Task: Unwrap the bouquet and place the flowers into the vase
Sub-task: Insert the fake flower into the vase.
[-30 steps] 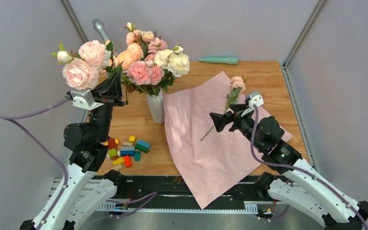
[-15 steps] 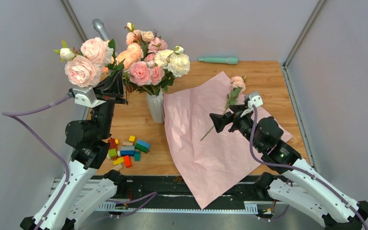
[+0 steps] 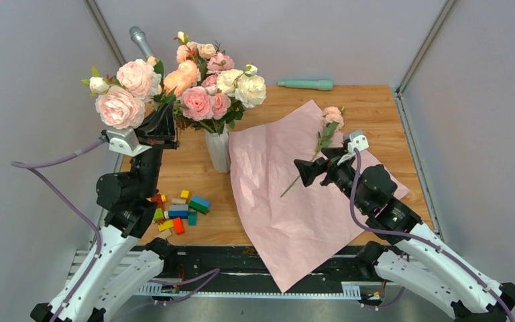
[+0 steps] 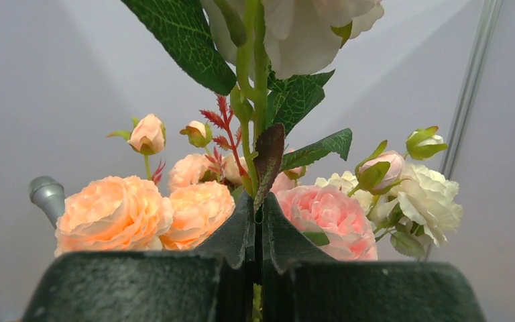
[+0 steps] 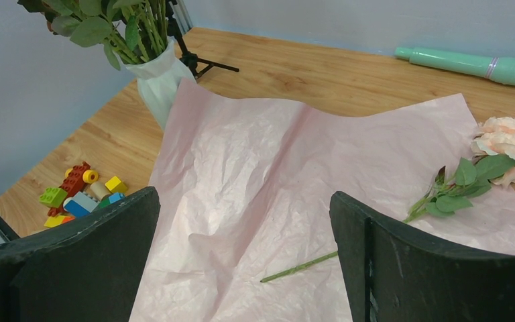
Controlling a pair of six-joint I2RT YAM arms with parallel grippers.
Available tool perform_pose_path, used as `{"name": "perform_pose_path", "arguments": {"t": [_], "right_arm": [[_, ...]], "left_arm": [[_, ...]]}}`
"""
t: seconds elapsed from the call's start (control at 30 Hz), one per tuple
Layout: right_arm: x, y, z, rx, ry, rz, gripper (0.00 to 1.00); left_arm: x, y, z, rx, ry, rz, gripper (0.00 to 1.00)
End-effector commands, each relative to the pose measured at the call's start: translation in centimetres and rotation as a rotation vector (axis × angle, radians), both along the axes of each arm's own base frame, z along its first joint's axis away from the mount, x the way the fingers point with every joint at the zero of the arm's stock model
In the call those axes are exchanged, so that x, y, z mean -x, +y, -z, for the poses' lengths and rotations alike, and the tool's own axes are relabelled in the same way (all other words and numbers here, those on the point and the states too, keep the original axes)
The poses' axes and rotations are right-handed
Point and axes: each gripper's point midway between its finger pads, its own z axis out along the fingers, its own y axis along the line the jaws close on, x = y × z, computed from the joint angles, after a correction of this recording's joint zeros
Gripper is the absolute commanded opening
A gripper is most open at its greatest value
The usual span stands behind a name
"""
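held stem [image 3: 124,94]: 2 large pale pink roses plus 1 small white bud, green leaves; up in the air, just left of the vase bunch [image 3: 208,77].
left end effector [image 3: 166,124]: clenched on the held stem [image 4: 251,100] below its leaves, fingers pointing up.
left arm [image 3: 124,194]: forearm upright, wrist high over the bench [image 3: 369,100], left side.
right end effector [image 3: 306,171]: released, jaws wide, nothing between them; hovers over the paper [image 3: 288,201], pointing toward the vase.
loose rose [image 3: 332,115]: 1 peach-pink bloom, thin long stem, lying on the paper's far part.
vase [image 3: 218,149]: white, ribbed, upright, just left of the paper; holds pink, peach and cream blooms.
paper: pink, creased, spread flat, near corner past the bench edge.
blocks [image 3: 178,211]: loose coloured pile near the vase.
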Motion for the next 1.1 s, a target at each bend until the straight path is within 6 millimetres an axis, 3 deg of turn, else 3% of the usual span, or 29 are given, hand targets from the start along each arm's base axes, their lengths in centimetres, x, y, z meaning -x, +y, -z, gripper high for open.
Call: {"name": "perform_pose_path", "arguments": {"t": [0.0,0.6,1.07], "right_arm": [[0.0,0.0,-1.1,-0.036,-0.034,-0.003,1.00],[-0.1,0.0,-0.9,-0.036,-0.032,0.001,1.00],[-0.3,0.2,-0.4,-0.027,-0.018,0.002,1.00]], "left_arm": [[0.9,0.7,-1.0,0.006,-0.059,-0.019,0.00],[-1.1,-0.5,3.5,-0.042,0.039,-0.008,0.00],[-2.0,-1.5,6.0,-0.078,0.089,0.017,0.00]]}}
